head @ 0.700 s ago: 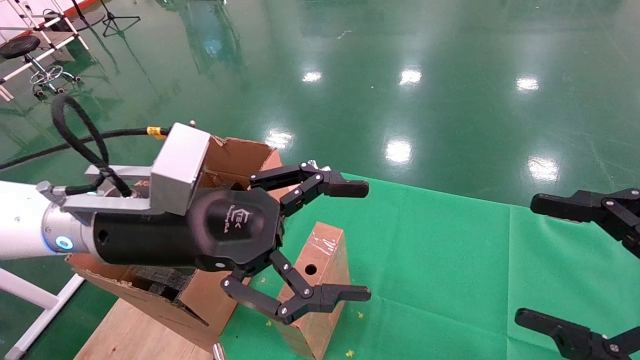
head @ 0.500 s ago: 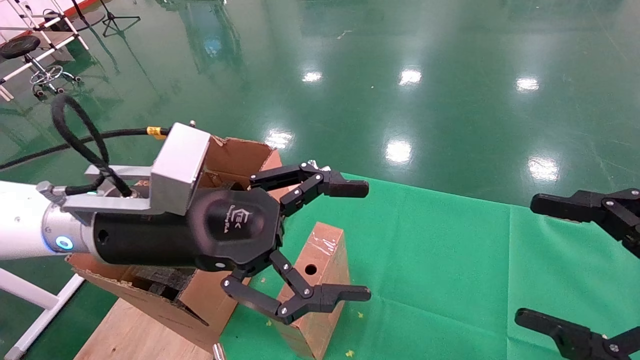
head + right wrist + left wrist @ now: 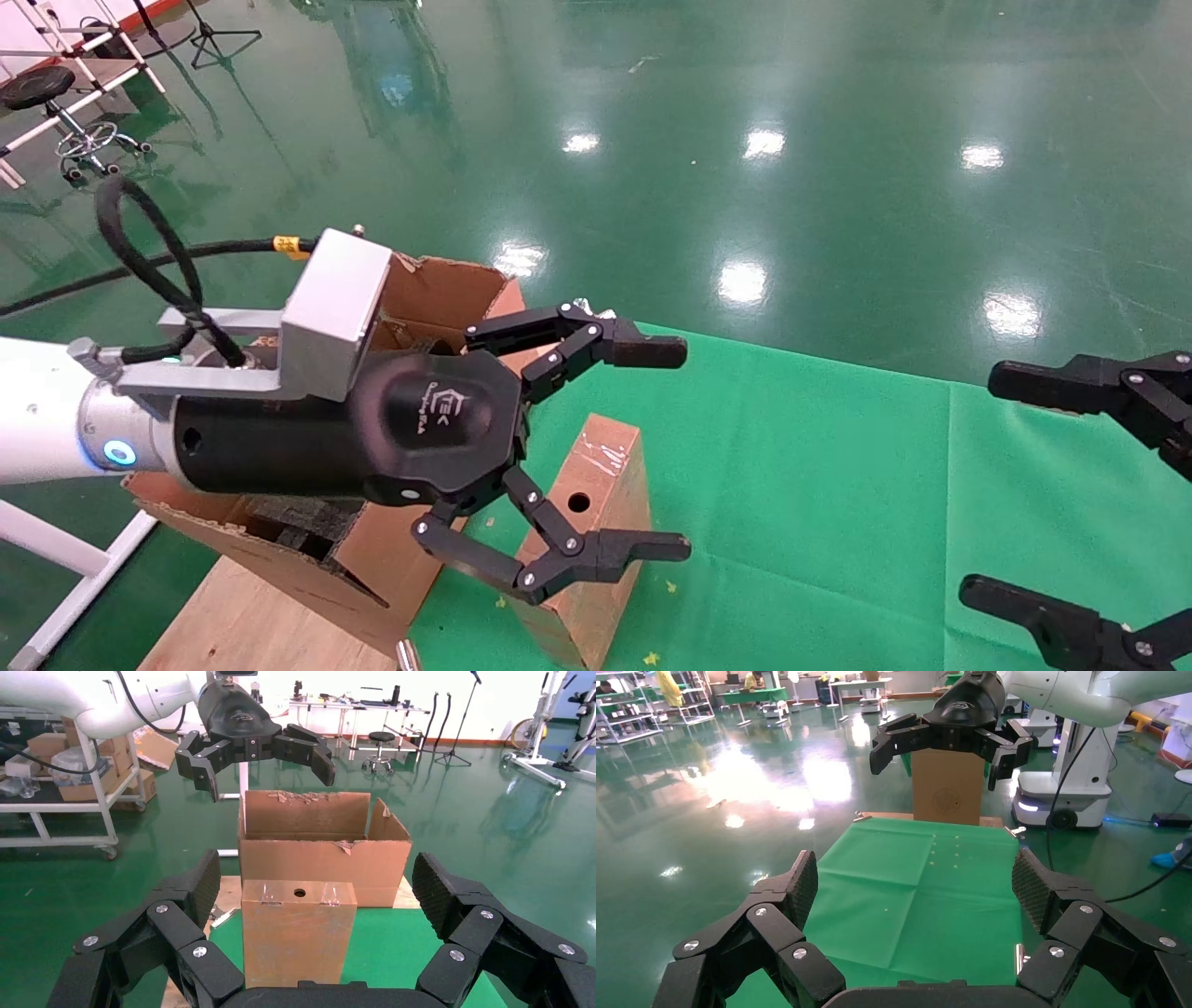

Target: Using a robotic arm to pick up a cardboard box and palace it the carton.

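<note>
The small cardboard box (image 3: 596, 494) stands on end on the green cloth, taped, its round hole facing up; it also shows in the right wrist view (image 3: 299, 934). The large torn-rimmed carton (image 3: 447, 289) with black foam inside stands just behind it at the table's left end, and it shows in the right wrist view (image 3: 323, 846). My left gripper (image 3: 687, 450) on the white robotic arm (image 3: 37, 419) is open and empty, hovering above the box without touching it. My right gripper (image 3: 978, 485) is open and empty at the right edge, facing the box from a distance.
The green cloth (image 3: 838, 485) covers the table; bare wood (image 3: 251, 615) shows at its left end under the carton. In the left wrist view another upright brown box (image 3: 946, 787) stands at the far end of the cloth behind my right gripper (image 3: 944, 731). Glossy green floor surrounds the table.
</note>
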{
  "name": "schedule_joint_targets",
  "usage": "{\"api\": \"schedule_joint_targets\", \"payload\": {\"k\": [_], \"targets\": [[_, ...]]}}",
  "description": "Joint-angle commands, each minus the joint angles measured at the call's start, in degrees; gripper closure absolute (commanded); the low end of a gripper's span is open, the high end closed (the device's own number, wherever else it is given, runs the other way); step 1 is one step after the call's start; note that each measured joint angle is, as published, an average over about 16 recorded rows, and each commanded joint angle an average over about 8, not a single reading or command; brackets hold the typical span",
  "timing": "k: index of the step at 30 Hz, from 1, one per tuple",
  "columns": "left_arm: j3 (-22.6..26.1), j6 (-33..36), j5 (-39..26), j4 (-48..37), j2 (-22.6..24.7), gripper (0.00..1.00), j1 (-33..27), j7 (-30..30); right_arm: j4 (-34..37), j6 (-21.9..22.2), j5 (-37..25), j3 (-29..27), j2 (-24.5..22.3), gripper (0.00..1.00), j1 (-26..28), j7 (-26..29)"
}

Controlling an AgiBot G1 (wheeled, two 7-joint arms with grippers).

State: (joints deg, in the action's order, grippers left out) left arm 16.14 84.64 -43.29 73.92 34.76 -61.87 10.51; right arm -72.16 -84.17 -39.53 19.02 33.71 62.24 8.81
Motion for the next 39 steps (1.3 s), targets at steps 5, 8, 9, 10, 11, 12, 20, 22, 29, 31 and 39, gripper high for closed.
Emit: {"api": "schedule_joint_targets", "payload": {"k": [5, 8, 9, 10, 11, 12, 20, 22, 29, 31, 39], "targets": [[0.4, -2.6, -3.3, 1.1, -0.6, 0.00, -0.6, 0.1, 0.0, 0.0, 0.0, 0.0, 0.0, 1.00, 0.0, 0.0], [1.0, -4.8, -5.6, 1.8, -0.8, 0.00, -1.0, 1.4, 0.0, 0.0, 0.0, 0.0, 0.0, 1.00, 0.0, 0.0], [1.2, -5.4, -6.1, 2.0, -0.9, 0.00, -1.1, 2.0, 0.0, 0.0, 0.0, 0.0, 0.0, 1.00, 0.0, 0.0], [1.4, -6.0, -6.5, 2.1, -1.0, 0.00, -1.3, 2.6, 0.0, 0.0, 0.0, 0.0, 0.0, 1.00, 0.0, 0.0], [1.6, -6.4, -6.7, 2.2, -1.0, 0.00, -1.4, 3.2, 0.0, 0.0, 0.0, 0.0, 0.0, 1.00, 0.0, 0.0], [1.7, -6.7, -6.8, 2.3, -1.0, 0.00, -1.5, 3.6, 0.0, 0.0, 0.0, 0.0, 0.0, 1.00, 0.0, 0.0], [2.0, -8.1, -8.1, 2.2, -1.3, 0.00, -2.4, 4.5, 0.0, 0.0, 0.0, 0.0, 0.0, 1.00, 0.0, 0.0], [2.4, -9.2, -9.3, 2.5, -1.6, 0.00, -3.2, 5.5, 0.0, 0.0, 0.0, 0.0, 0.0, 1.00, 0.0, 0.0], [5.6, -10.1, -15.8, 3.9, -1.6, 0.00, -9.8, 14.2, 0.0, 0.0, 0.0, 0.0, 0.0, 1.00, 0.0, 0.0], [6.9, -8.9, -17.0, 3.9, -1.1, 0.00, -12.3, 17.3, 0.0, 0.0, 0.0, 0.0, 0.0, 1.00, 0.0, 0.0], [13.0, -3.5, -24.6, 3.8, 0.9, 0.00, -21.4, 31.8, 0.0, 0.0, 0.0, 0.0, 0.0, 1.00, 0.0, 0.0]]}}
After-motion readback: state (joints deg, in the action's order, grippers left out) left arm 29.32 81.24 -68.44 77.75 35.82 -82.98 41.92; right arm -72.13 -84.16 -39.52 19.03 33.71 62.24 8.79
